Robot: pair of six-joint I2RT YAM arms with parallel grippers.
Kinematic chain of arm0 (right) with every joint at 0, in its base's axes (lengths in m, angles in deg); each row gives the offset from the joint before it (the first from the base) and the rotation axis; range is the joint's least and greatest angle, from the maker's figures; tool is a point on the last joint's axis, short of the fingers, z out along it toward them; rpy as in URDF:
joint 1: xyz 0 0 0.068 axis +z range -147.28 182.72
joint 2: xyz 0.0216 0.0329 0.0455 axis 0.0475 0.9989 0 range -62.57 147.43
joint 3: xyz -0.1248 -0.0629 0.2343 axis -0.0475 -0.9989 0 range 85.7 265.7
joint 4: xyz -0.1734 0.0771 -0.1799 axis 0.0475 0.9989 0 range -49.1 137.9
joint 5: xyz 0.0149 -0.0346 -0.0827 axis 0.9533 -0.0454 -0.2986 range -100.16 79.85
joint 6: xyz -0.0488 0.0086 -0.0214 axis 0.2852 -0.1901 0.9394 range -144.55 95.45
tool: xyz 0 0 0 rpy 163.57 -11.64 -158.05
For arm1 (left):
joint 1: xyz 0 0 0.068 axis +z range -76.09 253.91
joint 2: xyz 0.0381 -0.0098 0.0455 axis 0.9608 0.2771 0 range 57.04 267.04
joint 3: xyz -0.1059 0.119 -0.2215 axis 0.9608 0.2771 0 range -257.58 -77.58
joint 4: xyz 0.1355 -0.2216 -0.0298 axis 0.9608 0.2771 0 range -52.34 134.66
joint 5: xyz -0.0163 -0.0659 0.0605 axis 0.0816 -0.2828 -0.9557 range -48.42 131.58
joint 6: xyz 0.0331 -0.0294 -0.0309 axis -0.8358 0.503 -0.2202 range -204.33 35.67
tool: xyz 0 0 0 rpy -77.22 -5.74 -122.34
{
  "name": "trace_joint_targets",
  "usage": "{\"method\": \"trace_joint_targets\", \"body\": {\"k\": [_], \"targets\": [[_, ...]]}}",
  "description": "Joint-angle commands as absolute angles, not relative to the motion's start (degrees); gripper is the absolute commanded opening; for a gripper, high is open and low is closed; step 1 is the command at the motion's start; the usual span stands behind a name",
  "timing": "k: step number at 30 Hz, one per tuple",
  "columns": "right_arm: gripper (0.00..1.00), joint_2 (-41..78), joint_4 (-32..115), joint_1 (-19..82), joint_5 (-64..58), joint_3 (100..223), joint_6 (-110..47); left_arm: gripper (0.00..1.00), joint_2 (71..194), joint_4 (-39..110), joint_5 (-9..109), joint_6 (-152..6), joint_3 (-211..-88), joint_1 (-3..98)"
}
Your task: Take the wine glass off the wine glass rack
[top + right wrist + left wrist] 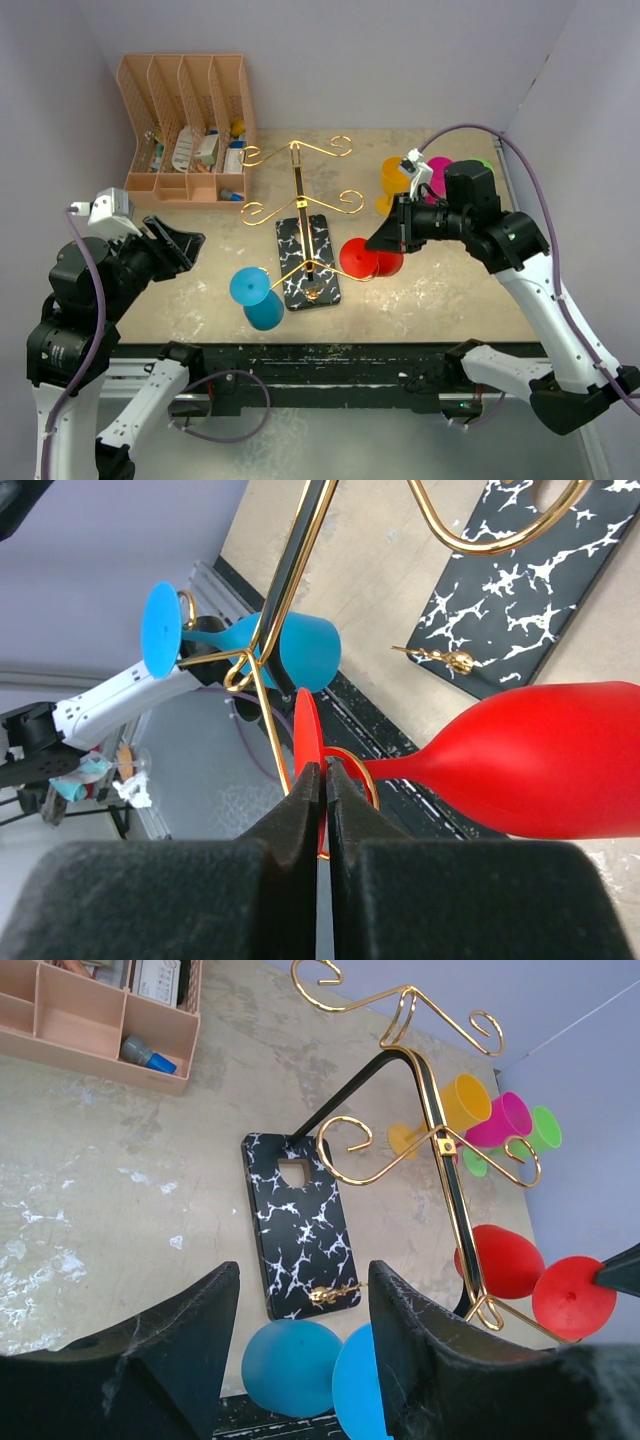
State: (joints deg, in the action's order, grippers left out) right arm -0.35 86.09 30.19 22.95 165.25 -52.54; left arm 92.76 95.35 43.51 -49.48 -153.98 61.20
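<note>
By rack hook, R gripper clamps red wine glass foot, rim cut off; L gripper apart.

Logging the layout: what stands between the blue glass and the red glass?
Top view: the rack's marble base and gold pole stand between the blue glass and red glass.

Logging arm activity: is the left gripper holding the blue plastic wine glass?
No: the open left gripper is apart from the blue plastic wine glass hanging on the gold wire rack.
</note>
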Motion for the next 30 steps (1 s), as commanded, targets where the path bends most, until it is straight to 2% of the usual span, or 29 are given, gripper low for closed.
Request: {"method": "trace_joint_targets", "body": {"k": [1,6,25,28,30], "targets": [[0.05,-1.25,78.71,30.23,28.63,163.9,-54.52,0.58,92.61,92.59,44.22,-49.58,-153.34,61.34],[0.17,-0.06,78.68,30.32,30.54,163.24,-53.71,0.58,92.53,92.68,43.8,-49.7,-153.25,61.34],[0.2,1.24,85.43,31.52,31.05,164.11,-47.82,0.58,92.79,92.24,44.04,-50.07,-152.19,61.36],[0.15,1.56,85.86,31.83,31.06,164.0,-47.3,0.58,92.8,92.37,44.04,-50.07,-152.15,61.34],[0.02,1.83,85.97,31.95,30.85,164.23,-47.19,0.58,92.81,92.33,44.13,-49.92,-152.1,61.34]]}}
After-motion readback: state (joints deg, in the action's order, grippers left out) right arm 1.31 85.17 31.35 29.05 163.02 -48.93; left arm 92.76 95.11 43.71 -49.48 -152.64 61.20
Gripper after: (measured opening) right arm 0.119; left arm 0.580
